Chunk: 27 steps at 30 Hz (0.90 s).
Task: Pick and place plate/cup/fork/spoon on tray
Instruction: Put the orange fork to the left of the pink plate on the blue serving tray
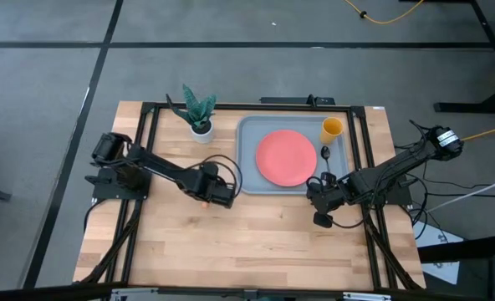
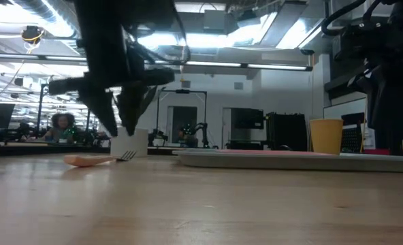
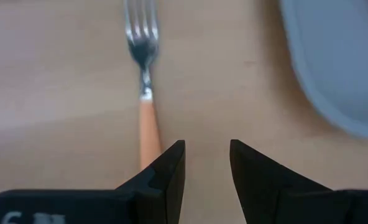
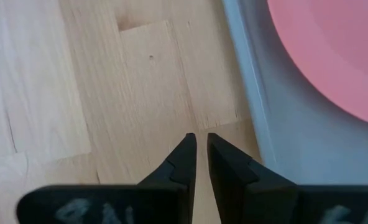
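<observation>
On the wooden worktop (image 1: pixel 231 242), the near half lies bare of tableware. Farther in, the left gripper (image 1: pixel 216 193) hangs low just off the tray's left edge, its 2 fingers (image 3: pixel 165 177) spread with a clear gap and nothing between them. The fork (image 3: pixel 145 74) lies flat on the wood right beneath it, its tan handle beside one finger and the tines pointing away; in the low view the fork (image 2: pixel 98 159) rests on the worktop below the arm.

The right gripper (image 1: pixel 321 199) sits near the tray's front right corner, over bare wood just outside the rim. Its fingers (image 4: pixel 183 163) stand close, a thin slit between them, pinching nothing.

The tray (image 1: pixel 249 159) lies toward the far side of the worktop. The plate (image 1: pixel 285 157) sits flat in its middle. The spoon (image 1: pixel 325 159) lies in the tray just right of the plate. The cup (image 1: pixel 332 129) stands upright in the tray's far right corner.

Beyond the tray's far left corner stands a small white pot with a green plant (image 1: pixel 199 111).
</observation>
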### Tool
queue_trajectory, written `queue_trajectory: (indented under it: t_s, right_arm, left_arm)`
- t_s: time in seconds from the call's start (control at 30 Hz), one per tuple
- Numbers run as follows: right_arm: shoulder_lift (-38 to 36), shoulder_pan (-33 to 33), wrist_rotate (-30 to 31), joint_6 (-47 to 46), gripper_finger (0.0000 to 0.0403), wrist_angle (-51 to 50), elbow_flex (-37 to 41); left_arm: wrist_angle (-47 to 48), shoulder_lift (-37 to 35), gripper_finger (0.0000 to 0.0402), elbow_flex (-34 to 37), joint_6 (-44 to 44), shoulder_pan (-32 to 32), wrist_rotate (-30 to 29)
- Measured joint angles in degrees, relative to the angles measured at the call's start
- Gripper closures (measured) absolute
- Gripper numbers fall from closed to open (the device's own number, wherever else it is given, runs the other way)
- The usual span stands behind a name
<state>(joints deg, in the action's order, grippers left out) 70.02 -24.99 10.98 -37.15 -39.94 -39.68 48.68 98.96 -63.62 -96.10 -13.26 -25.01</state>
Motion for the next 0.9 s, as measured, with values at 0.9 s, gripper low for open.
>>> queue_trajectory:
  t_s: [0.9]
  right_arm:
    - [-0.02,0.02,0.0,1.4,0.0357,0.72,0.0]
  left_arm:
    - [2.47,2.99,0.0282,2.45,2.21,1.99,8.75]
